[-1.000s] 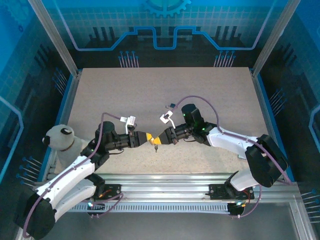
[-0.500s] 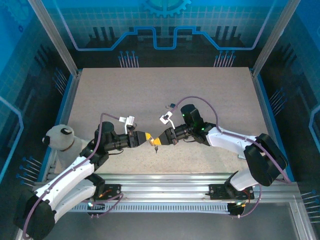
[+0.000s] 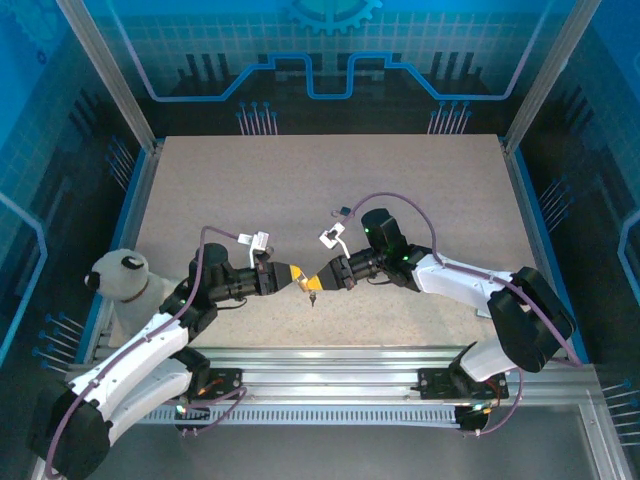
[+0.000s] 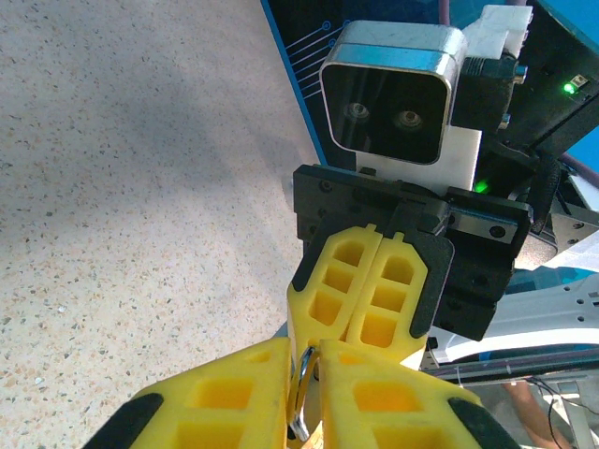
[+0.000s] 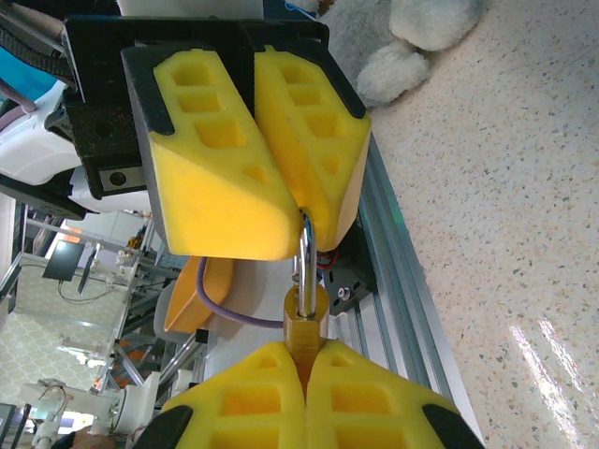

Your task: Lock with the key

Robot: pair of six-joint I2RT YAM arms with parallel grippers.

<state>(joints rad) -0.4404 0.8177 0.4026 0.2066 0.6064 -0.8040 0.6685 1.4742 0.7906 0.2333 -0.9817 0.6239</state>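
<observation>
Narrowed since a second ago: left gripper (image 4: 301,360) jaws, pinching padlock (image 5: 306,318) shackle | right gripper (image 5: 304,354) clamped on key

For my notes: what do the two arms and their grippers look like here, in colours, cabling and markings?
The left arm and right arm have white shells with black joints; a purple cable loops along each. The left gripper and right gripper have chunky yellow wedge fingers with rectangular pockets and black backing. The right wrist camera has a silver face on a white mount. No readable markings.
</observation>
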